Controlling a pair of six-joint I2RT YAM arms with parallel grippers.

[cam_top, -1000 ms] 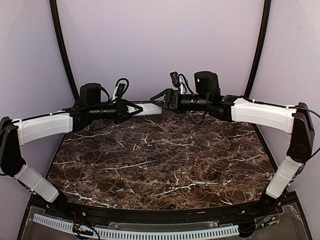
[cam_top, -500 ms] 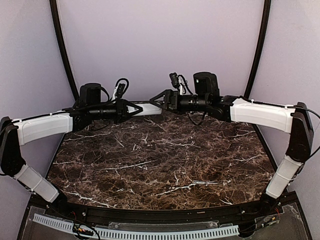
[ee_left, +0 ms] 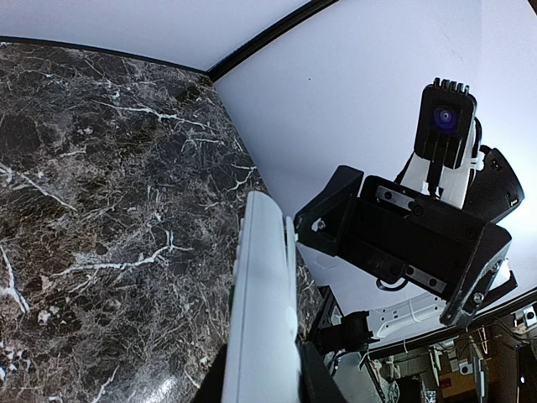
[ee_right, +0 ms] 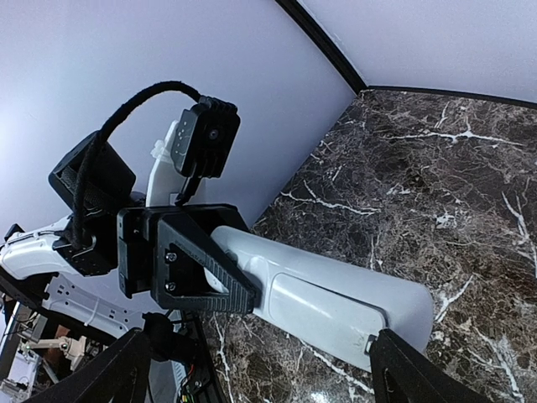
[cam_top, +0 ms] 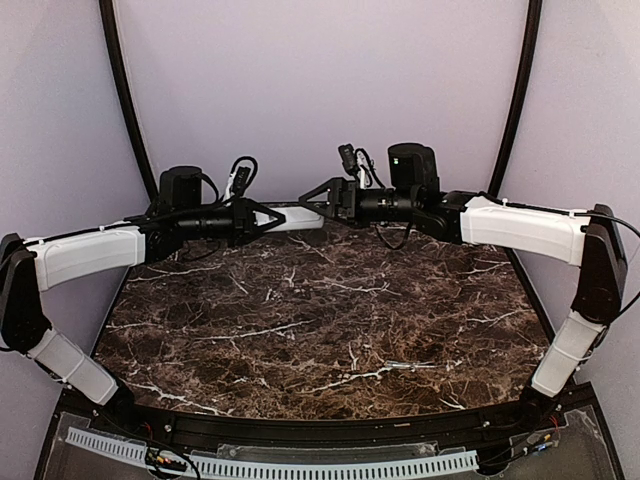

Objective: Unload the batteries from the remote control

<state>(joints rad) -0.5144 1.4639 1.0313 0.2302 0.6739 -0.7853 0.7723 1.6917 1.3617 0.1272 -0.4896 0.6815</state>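
My left gripper (cam_top: 268,218) is shut on the remote control (cam_top: 296,217), a slim white bar held level above the table's back edge and pointing right. In the left wrist view the remote control (ee_left: 267,302) runs out from between my fingers. My right gripper (cam_top: 312,203) stands open around the remote's free end. In the right wrist view the remote control (ee_right: 336,290) shows its back with the battery cover (ee_right: 323,304) closed, and my right finger (ee_right: 415,376) sits by the cover's end. The batteries are hidden inside.
The dark marble table (cam_top: 320,320) lies below both arms. Lilac walls (cam_top: 320,80) and a black curved frame (cam_top: 125,90) close the back and sides. The right wrist camera (ee_left: 443,126) faces the left wrist view.
The right gripper has edged slightly left toward the remote's free end. The left arm and the remote have stayed still.
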